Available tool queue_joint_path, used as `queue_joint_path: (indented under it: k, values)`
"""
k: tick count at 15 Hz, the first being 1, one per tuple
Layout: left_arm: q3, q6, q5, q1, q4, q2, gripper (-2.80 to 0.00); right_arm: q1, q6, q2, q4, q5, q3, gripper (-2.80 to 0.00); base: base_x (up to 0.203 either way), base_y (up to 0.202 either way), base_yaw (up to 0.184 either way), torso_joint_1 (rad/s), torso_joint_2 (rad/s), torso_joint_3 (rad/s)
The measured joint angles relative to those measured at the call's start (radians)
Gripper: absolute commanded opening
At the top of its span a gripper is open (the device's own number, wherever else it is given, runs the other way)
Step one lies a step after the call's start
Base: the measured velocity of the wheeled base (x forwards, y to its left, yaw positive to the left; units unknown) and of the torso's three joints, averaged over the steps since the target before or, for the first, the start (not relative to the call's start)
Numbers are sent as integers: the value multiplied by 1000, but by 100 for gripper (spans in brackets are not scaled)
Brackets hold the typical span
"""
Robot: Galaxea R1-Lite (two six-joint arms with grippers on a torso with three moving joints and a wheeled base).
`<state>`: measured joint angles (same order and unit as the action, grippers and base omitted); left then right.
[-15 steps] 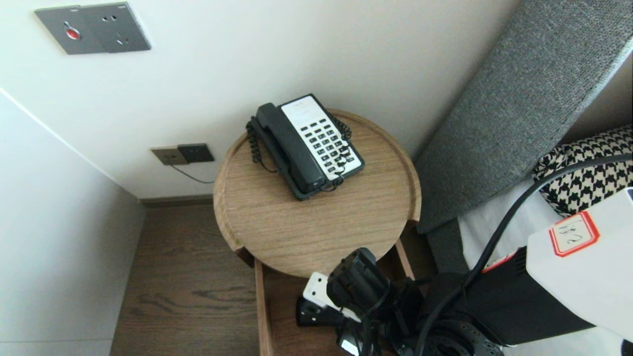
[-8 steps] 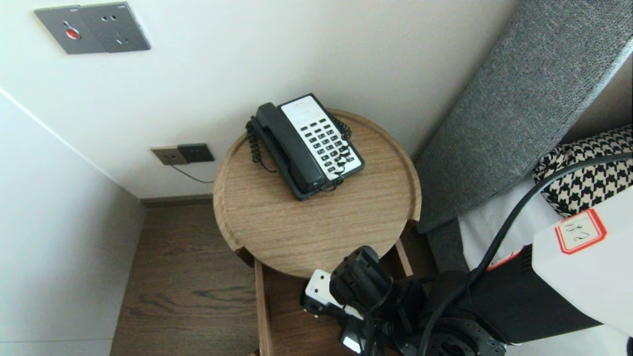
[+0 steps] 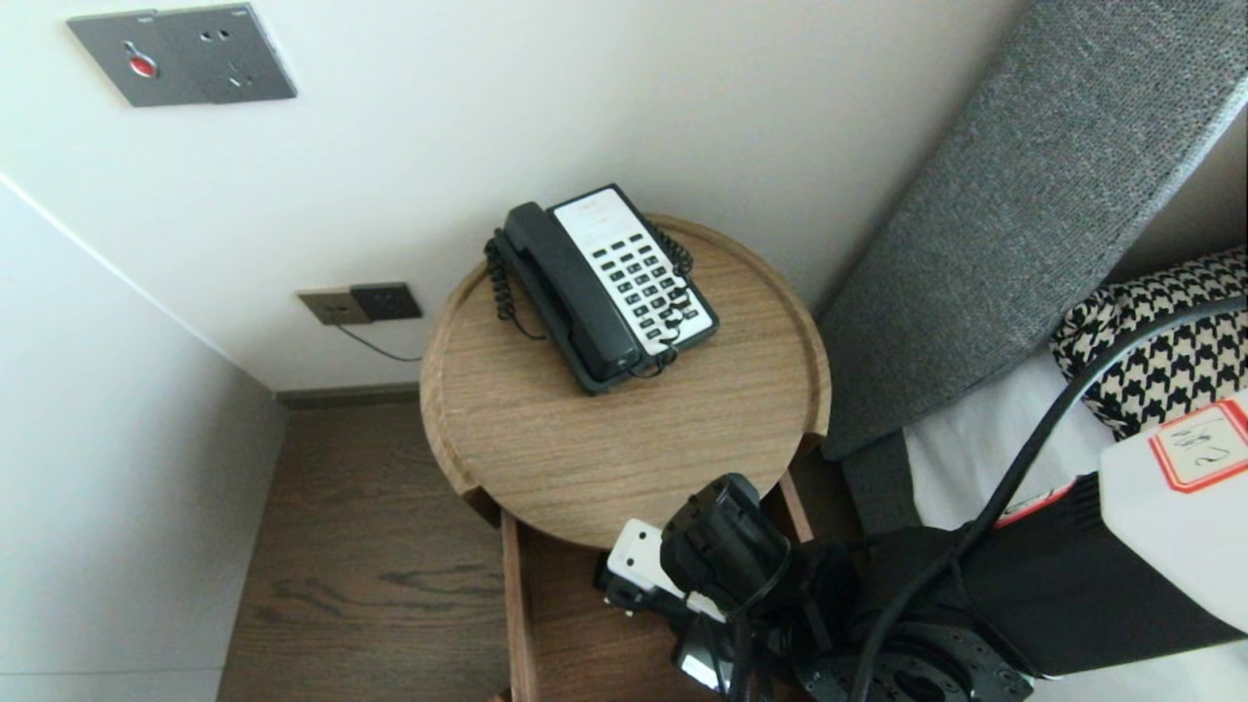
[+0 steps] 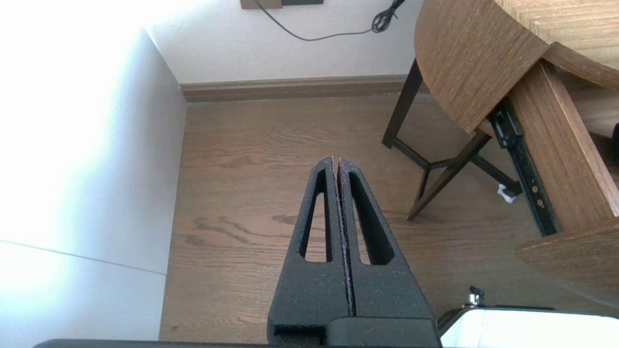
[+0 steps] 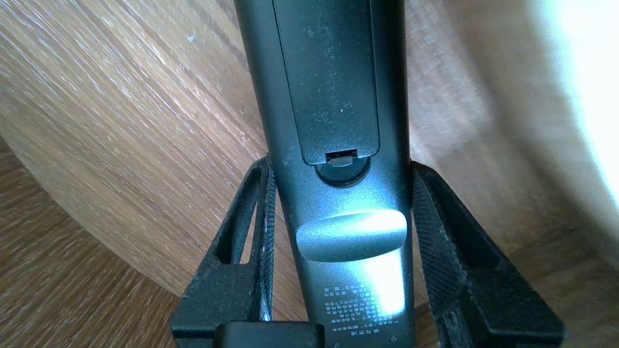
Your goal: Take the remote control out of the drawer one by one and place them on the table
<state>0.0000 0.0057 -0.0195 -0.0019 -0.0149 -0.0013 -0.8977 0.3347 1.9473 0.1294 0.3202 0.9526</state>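
Standing against the wall, the round wooden bedside table is taken as the landmark, and a grey upholstered headboard is seen to its right, with a houndstooth pillow beyond that. A wooden floor is spread to the left of the table. Below the table's front edge an open drawer is pulled out toward the robot. The right arm is reached in from the table's front right, and its wrist is held over the drawer, just in front of the table's rim. A black and white desk telephone is set on the table's rear half, its handset in the cradle and its coiled cord gathered beside it.

A dark remote control is clamped by the right gripper, one finger pressed against each long side, with the battery cover turned up toward the wrist camera. The remote is held over the drawer, below the table's front edge; whether it touches the drawer's bottom cannot be told. The left gripper is parked above the floor left of the table, its fingertips pressed together on nothing. A wall socket is mounted behind the table's left side.
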Motion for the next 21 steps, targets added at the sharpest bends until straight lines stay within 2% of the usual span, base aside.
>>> queue_joint_path:
  k: [5, 14, 21]
  values:
    - [0, 0, 0, 0, 0, 0, -280, -11, 8, -44, -4, 3, -3, -280, 0, 0, 0, 0, 0, 0]
    - [0, 0, 0, 0, 0, 0, -280, -108, 21, -131, -10, 0, -37, -280, 0, 0, 0, 0, 0, 0]
    - [0, 0, 0, 0, 0, 0, -280, -130, 24, -122, -6, -9, -81, -280, 0, 0, 0, 0, 0, 0]
